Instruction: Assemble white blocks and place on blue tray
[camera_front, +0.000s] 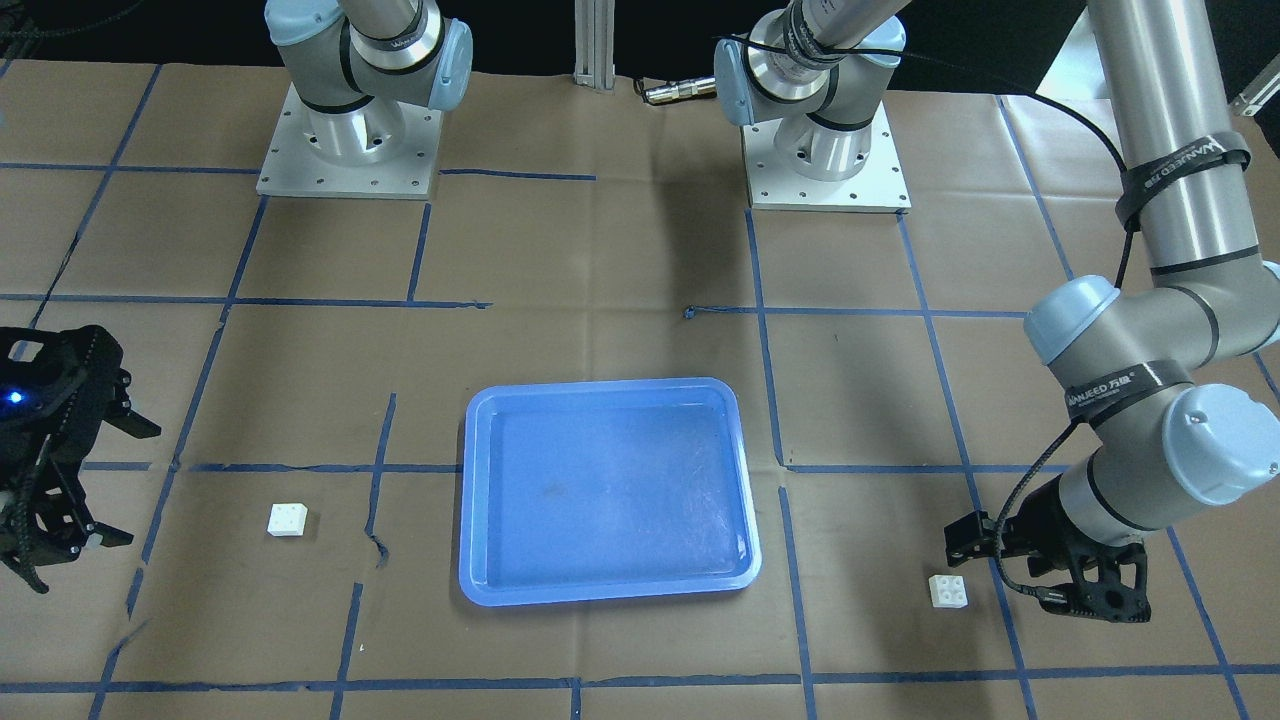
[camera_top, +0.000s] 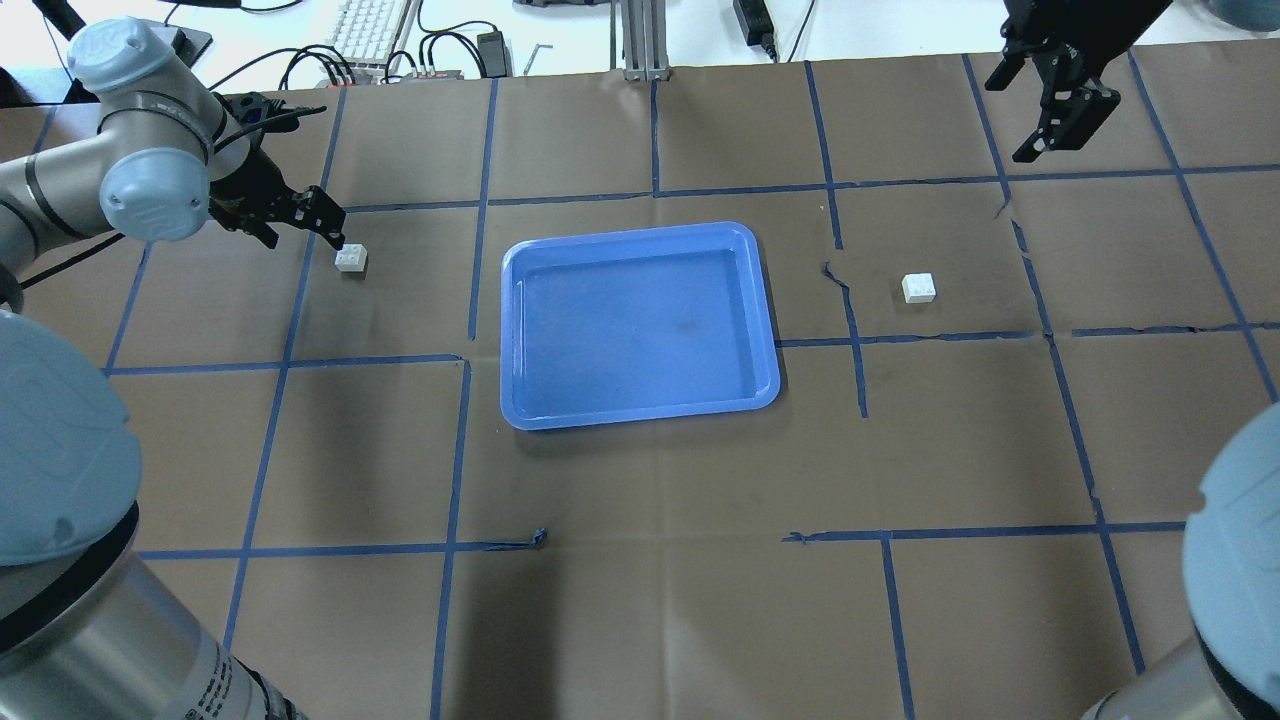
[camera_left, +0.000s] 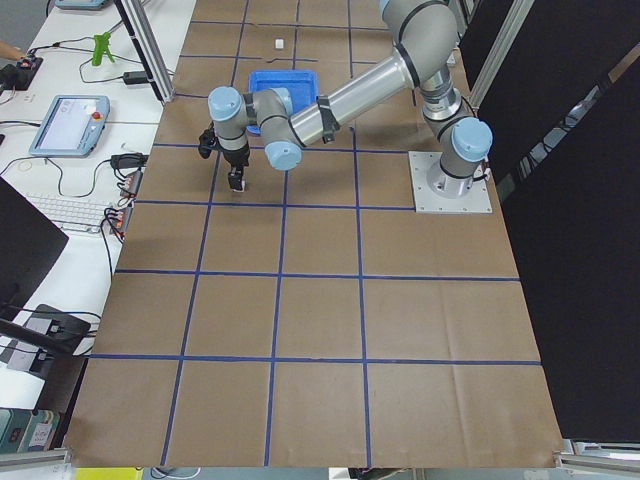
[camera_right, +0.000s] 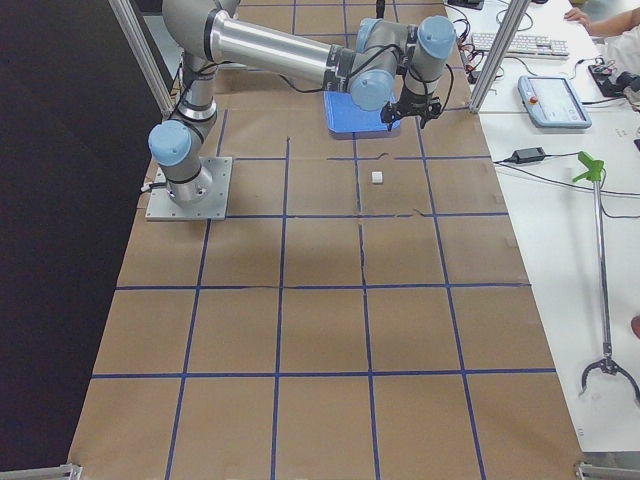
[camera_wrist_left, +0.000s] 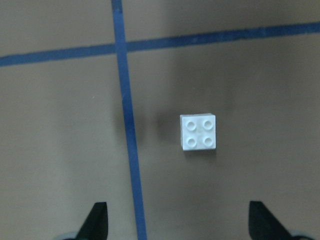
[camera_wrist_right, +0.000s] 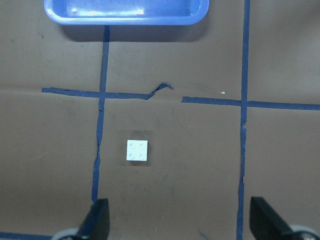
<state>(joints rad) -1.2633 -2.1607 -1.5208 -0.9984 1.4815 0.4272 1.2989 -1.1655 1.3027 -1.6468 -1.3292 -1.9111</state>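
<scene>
The blue tray (camera_top: 640, 232) lies in the middle of the table with nothing in it; it also shows in the front view (camera_front: 610, 386). One white block (camera_top: 351, 258) lies to the tray's left, studs up. My left gripper (camera_top: 305, 228) hangs open just behind it. In the left wrist view the block (camera_wrist_left: 199, 132) sits ahead of the open gripper (camera_wrist_left: 180, 220). The other white block (camera_top: 918, 288) lies to the tray's right. My right gripper (camera_top: 1030, 110) is open, high and farther back; its wrist view shows that block (camera_wrist_right: 137, 150) ahead and below.
Brown paper with blue tape lines covers the table, torn in places (camera_top: 838, 275). Both arm bases (camera_front: 350, 150) (camera_front: 828, 160) stand at the robot's edge. A keyboard and cables (camera_top: 370, 30) and an aluminium post (camera_top: 640, 40) lie beyond the far edge.
</scene>
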